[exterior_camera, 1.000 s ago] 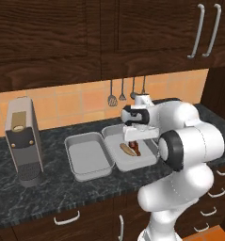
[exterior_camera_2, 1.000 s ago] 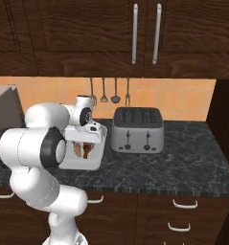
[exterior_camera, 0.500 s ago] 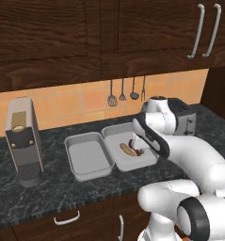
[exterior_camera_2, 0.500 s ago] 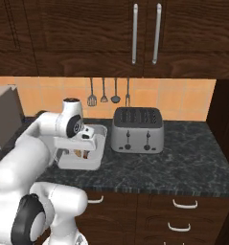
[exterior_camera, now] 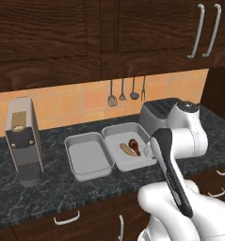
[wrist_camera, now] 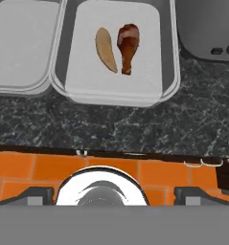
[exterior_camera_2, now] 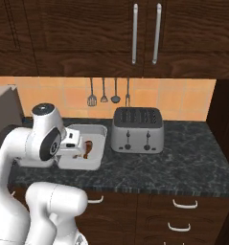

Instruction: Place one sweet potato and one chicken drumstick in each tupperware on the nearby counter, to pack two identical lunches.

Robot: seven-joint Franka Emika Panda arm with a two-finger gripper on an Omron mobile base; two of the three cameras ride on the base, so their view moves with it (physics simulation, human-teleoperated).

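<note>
Two pale tupperware trays stand side by side on the dark counter (exterior_camera: pixel 52 188). The left tupperware (exterior_camera: pixel 88 157) (wrist_camera: pixel 25 43) holds nothing. The right tupperware (exterior_camera: pixel 118 136) (wrist_camera: pixel 116 83) (exterior_camera_2: pixel 96 134) holds one tan sweet potato (exterior_camera: pixel 128 149) (wrist_camera: pixel 106 49) and, beside it, one red-brown chicken drumstick (exterior_camera: pixel 134 144) (wrist_camera: pixel 127 48) (exterior_camera_2: pixel 87 146). My gripper (wrist_camera: pixel 114 195) is open with nothing between its fingers. It hangs back over the counter's front edge, well short of both trays, looking down on them.
A silver toaster (exterior_camera: pixel 156 113) (exterior_camera_2: pixel 136 129) stands right of the filled tray. A tall coffee machine (exterior_camera: pixel 23 141) stands at the far left. Utensils (exterior_camera: pixel 125 92) hang on the tiled wall behind. Wall cabinets run above and drawers with silver handles (exterior_camera_2: pixel 187 204) sit below.
The arm has folded back and drawn the hand away from above the right tray toward the counter's front edge. The gripper stayed open; both foods lie still in that tray.
</note>
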